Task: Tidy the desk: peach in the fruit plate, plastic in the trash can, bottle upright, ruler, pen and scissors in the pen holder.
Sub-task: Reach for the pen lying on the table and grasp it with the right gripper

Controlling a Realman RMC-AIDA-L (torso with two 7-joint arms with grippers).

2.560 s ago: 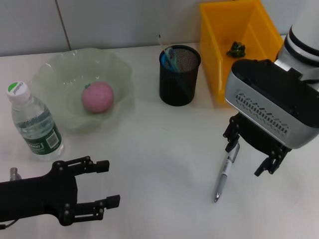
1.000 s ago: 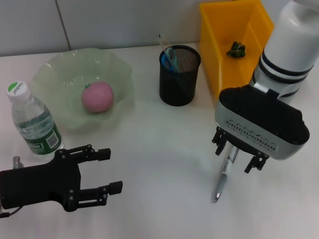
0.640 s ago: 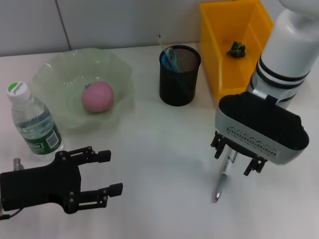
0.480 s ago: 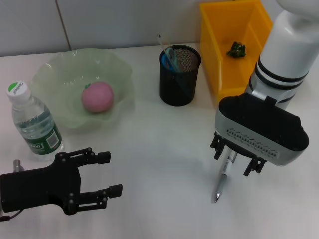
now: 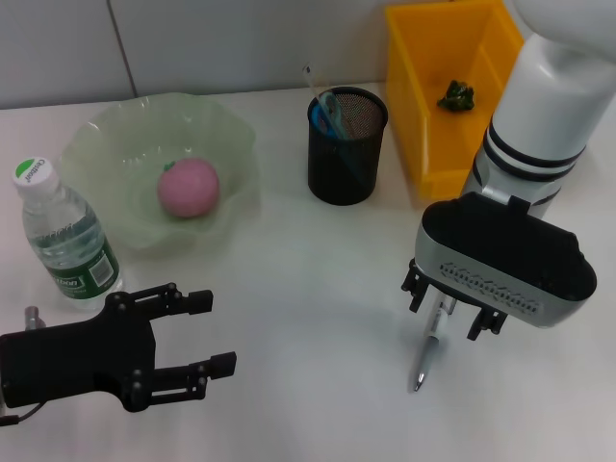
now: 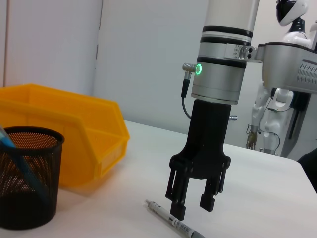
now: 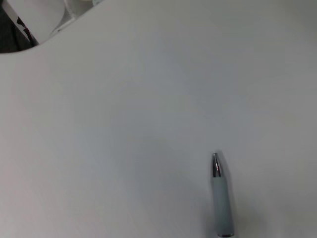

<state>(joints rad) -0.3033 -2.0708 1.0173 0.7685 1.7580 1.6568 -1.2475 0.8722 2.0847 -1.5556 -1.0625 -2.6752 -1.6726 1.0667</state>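
On the white worktop [image 5: 318, 289], toward the robot's right, the pen [image 5: 428, 346] is lying flat with its metal tip pointing toward the robot. The right gripper [image 5: 445, 315] is hanging directly over the pen's upper end, its fingers spread on either side of the barrel and not yet clamping it; the left wrist view is showing one fingertip [image 6: 177, 210] just reaching the pen. The left gripper [image 5: 212, 332] is sitting low at the near left with its fingers apart, holding nothing. Farther back, the peach [image 5: 189, 188] is resting in the green fruit plate [image 5: 115, 135], the bottle [image 5: 63, 236] is standing upright beside it, the black mesh pen holder [image 5: 346, 146] is holding blue items, and the yellow trash can [image 5: 423, 96] is containing a small green scrap [image 5: 456, 95].
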